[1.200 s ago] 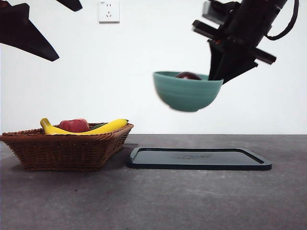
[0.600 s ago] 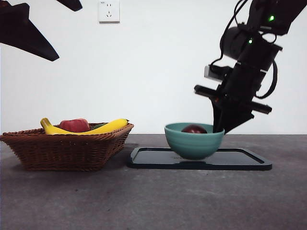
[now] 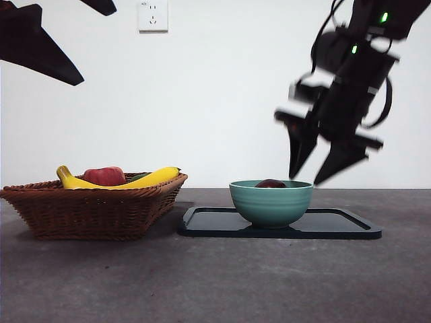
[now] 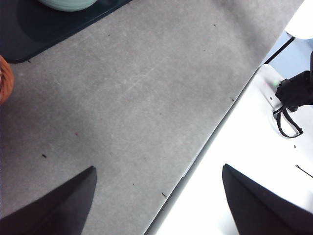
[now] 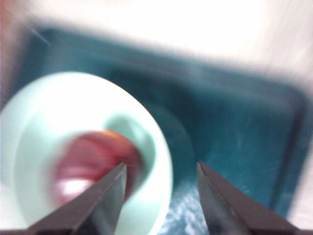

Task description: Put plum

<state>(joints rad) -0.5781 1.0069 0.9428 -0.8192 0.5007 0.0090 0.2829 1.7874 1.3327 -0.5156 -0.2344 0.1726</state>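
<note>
plum [image 3: 271, 183] is sitting inside teal bowl [image 3: 271, 202] | bowl is resting on dark tray [image 3: 337, 229] | right gripper [image 3: 326, 168] is hovering above bowl's rim, jaws apart, gripping nothing | left gripper [image 4: 159, 196] is waiting, jaws apart

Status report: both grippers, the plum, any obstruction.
Right gripper open, above the bowl's far rim. Left gripper open, waiting off to the side. Plum in teal bowl on dark tray. Nothing in the way.

A brown wicker basket [image 3: 94, 212] sits toward the table's [image 3: 215, 282] left side, holding a yellow banana [image 3: 135, 180] and a red apple-like fruit [image 3: 104, 175]. Just beside it lies a dark flat tray [image 3: 337, 225] carrying a teal bowl [image 3: 271, 202]. A wall socket [image 3: 153, 15] hangs behind.
</note>
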